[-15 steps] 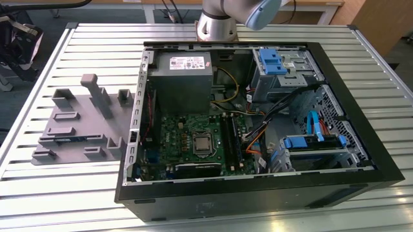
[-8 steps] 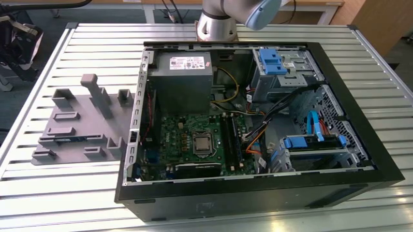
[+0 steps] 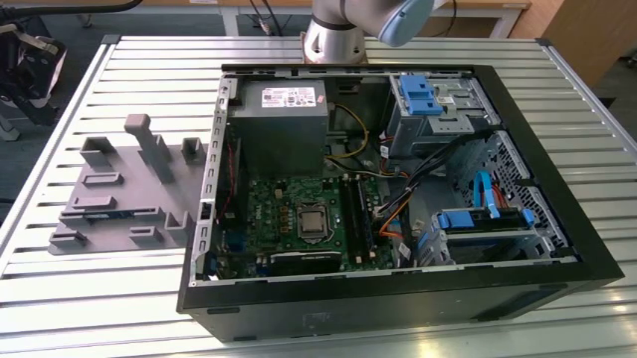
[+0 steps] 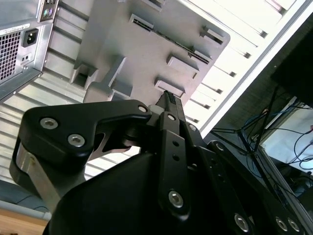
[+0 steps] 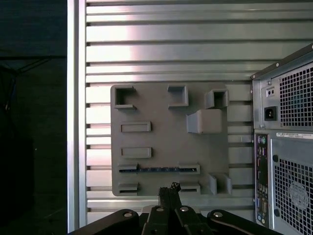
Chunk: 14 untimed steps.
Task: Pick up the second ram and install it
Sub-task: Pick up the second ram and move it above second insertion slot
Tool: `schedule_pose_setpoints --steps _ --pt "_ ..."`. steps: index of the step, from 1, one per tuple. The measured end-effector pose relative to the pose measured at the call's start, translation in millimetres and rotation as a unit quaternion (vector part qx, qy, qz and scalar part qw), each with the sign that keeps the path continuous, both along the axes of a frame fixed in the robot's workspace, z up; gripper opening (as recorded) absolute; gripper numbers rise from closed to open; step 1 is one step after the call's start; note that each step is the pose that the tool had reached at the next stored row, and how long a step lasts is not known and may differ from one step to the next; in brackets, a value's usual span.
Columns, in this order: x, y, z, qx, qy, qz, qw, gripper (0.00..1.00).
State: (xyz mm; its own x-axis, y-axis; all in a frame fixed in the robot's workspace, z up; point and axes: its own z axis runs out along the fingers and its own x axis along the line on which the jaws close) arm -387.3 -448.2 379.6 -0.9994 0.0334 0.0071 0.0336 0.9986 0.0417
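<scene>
The second ram point(image 5: 159, 169) stood on edge in the gray fixture plate point(image 5: 161, 139), spanning two slotted blocks. The gripper point(image 5: 169, 188) hung over the plate's near edge, high above the stick and well clear of it, with its black fingers point(image 4: 172, 142) pressed together on nothing. Only the stick's thin dark edge showed, its ends sunk in the blocks and its chips indiscernible; the plate was matte moulded plastic on a ribbed metal table point(image 5: 171, 49), beside the open black computer case point(image 3: 398, 306).
</scene>
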Motion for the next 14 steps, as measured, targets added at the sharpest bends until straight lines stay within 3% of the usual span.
schedule_pose_setpoints --steps 1,14 --pt "0.0 0.0 0.0 0.0000 0.0000 0.013 0.9999 0.11" --pt "-0.1 0.0 0.0 0.0000 0.0000 0.020 0.9998 0.11"
